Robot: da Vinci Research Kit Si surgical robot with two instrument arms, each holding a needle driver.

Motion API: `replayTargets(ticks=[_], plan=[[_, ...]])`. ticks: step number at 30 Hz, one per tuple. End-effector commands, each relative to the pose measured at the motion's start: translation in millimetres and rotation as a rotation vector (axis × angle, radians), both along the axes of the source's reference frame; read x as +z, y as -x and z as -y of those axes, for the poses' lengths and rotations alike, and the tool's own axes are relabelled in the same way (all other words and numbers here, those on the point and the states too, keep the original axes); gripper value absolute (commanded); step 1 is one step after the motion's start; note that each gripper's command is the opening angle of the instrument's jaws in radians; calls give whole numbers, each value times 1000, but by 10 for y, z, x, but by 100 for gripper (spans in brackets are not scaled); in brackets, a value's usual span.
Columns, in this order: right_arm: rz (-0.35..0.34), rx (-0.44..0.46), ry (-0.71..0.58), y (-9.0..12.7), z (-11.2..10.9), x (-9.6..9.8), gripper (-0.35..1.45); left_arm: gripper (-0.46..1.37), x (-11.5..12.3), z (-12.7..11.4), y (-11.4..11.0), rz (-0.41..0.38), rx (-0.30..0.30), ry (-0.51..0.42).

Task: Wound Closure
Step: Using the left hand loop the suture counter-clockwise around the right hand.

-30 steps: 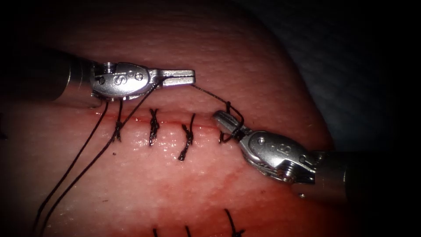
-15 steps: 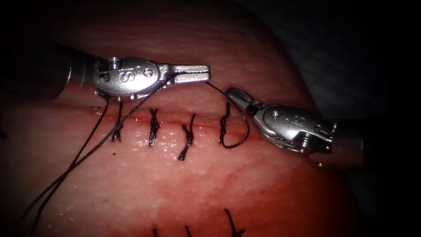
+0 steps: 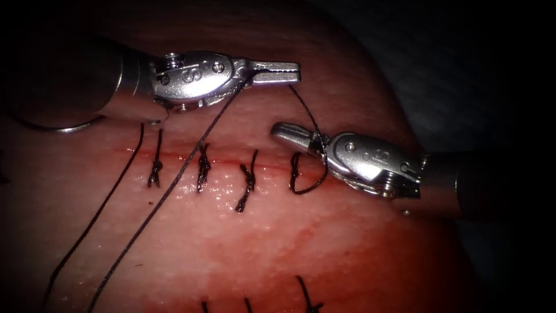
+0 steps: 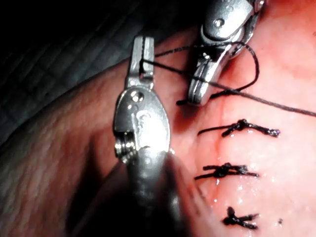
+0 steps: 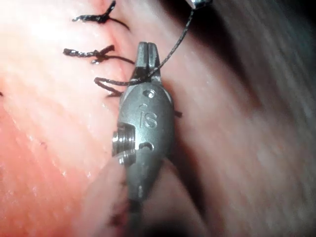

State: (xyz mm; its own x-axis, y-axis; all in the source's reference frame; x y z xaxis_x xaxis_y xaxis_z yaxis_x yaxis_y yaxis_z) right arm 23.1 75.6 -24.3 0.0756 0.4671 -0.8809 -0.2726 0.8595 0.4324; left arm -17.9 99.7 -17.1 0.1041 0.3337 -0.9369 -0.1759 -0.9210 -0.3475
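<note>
The left tool (image 3: 277, 73) has its jaws pressed together on the thread (image 3: 304, 110), pinching it close to the tips, above the cut (image 3: 226, 159); the left wrist view shows the same pinch, with the strand crossing out of the closed jaws (image 4: 142, 64). From that pinch the thread drops to the right tool (image 3: 289, 134), whose jaws look closed, and the strand wraps around them just behind the tips. I cannot tell whether the right tool pinches any thread or only carries the wrap; in the right wrist view the strand lies across the tool (image 5: 146, 58) near its tips. Beyond the wrap, the thread makes a slack loop (image 3: 305, 179) at the rightmost stitch site, across the right end of the cut. Three tied stitches (image 3: 202, 168) sit along the cut to the left, and two long strands (image 3: 145, 217) trail away down and to the left over the tissue (image 3: 243, 243). I cannot make out a needle. The thread looks light, thin and limp, so it will likely sag wherever it is not pulled, and may slip in smooth jaws. A firm pinch well back in the toothed part should hold best. The wet, soft tissue would probably tear if the stitch were pulled hard.
</note>
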Motion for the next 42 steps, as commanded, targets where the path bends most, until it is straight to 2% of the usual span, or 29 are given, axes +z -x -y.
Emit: replayTargets(ticks=[1, 2, 6, 10, 14, 20, 21, 27, 30, 31, 35, 36, 38, 39, 42], plan=[[-44, 9, 14, -2, 2, 1, -35, -35, 6, 1, 1, 5, 10, -2], [-77, 25, 27, -3, 3, 0, -35, -35, 13, 2, 3, 4, 13, -2], [-132, 75, 48, -5, 4, -4, -35, -35, 38, 12, 6, 4, 22, 5], [-162, 117, 56, -2, 1, -9, -35, -35, 56, 23, 4, 1, 31, 7], [-180, 199, 58, 8, -4, -20, -35, -35, 68, 42, 0, -6, 47, 16], [-166, 329, 31, 22, -7, -31, -35, -35, 59, 66, -3, -3, 56, 19], [-164, 378, -9, 26, -7, -33, -35, -35, 53, 74, -3, -5, 56, 32], [-164, 445, -147, 25, -4, -33, -35, -35, 26, 105, 12, -10, 56, 60], [-118, 469, -227, 23, -1, -31, -35, -35, 14, 115, 17, -9, 56, 72], [-79, 502, -274, 23, 2, -30, -35, -35, 8, 119, 17, -8, 57, 71], [-10, 561, -437, 23, 11, -26, -35, -35, -4, 124, 12, -7, 59, 79], [20, 605, -480, 22, 16, -24, -35, -35, -8, 126, 11, -6, 60, 78], [53, 626, -509, 22, 19, -22, -35, -35, -10, 128, 10, -8, 59, 78], [82, 636, -524, 22, 22, -21, -33, -35, -11, 129, 10, -8, 59, 78], [135, 666, -574, 21, 32, -18, -4, -35, -13, 131, 11, -28, 63, 82]])
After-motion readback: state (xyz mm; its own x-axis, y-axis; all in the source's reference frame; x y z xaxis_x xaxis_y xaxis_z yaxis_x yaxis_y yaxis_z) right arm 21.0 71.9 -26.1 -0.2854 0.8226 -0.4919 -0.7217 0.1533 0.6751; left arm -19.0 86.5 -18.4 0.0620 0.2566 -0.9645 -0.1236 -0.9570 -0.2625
